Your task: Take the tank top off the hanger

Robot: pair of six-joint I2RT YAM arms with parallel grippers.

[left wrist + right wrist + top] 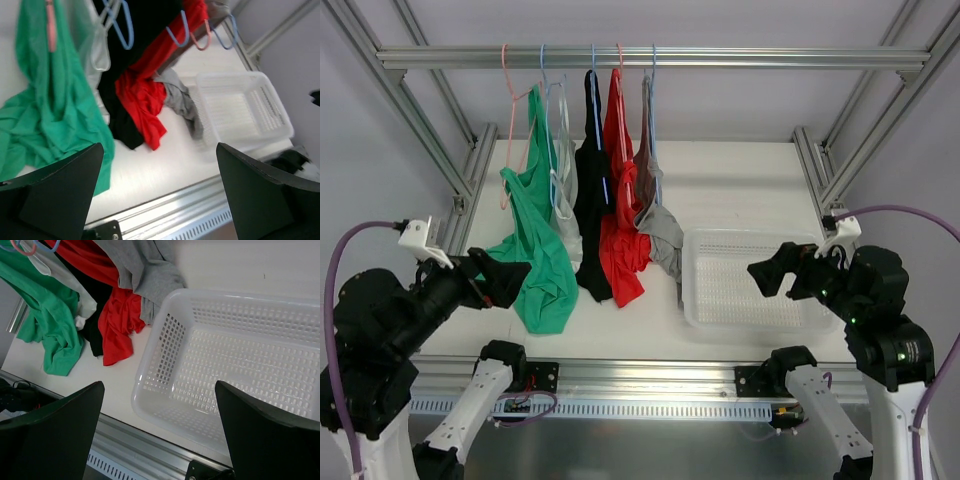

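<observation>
Several tank tops hang on hangers from the top rail (720, 57): green (535, 250), white (563, 185), black (591, 190), red (619, 230) and grey (658, 225). Their hems lie on the white table. My left gripper (498, 280) is open and empty, just left of the green top's lower folds. In the left wrist view the green top (50, 115) and red top (142, 102) lie ahead of the gripper (157, 200). My right gripper (772, 272) is open and empty above the basket's right side, apart from the tops. The right wrist view shows that gripper (160, 440).
A white perforated plastic basket (700, 300) stands on the table right of the clothes, also seen in the right wrist view (165, 345). Aluminium frame posts flank the table at left and right, and a rail runs along the near edge (640, 375).
</observation>
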